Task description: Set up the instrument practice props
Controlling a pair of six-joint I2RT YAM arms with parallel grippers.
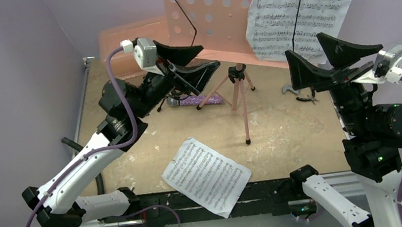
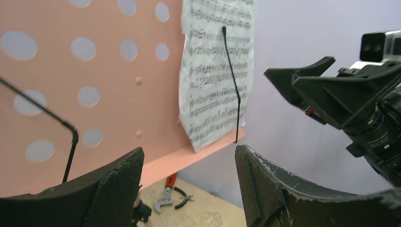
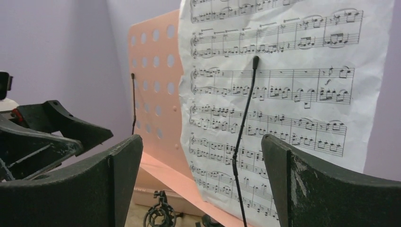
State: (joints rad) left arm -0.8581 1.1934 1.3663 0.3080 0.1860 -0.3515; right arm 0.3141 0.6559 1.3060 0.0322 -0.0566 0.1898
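Note:
The pink perforated music stand (image 1: 209, 8) stands at the back on tripod legs (image 1: 242, 105). One white sheet-music page (image 1: 301, 3) leans on its right half behind a black wire arm. A second page (image 1: 206, 175) lies flat at the table's near edge. The purple glitter microphone (image 1: 203, 100) lies on the table under my left gripper (image 1: 203, 56), which hangs open and empty, facing the stand (image 2: 94, 61). A black ring clip (image 3: 161, 215), apparently the mic stand's top, shows low in the right wrist view. My right gripper (image 1: 303, 45) is wide open just before the page (image 3: 283, 94), holding nothing.
A salmon-pink case (image 1: 132, 41) lies against the back wall on the left. A red-handled wrench and pliers (image 2: 165, 194) lie on the table below the stand's right side. The two grippers are raised close to each other in front of the stand.

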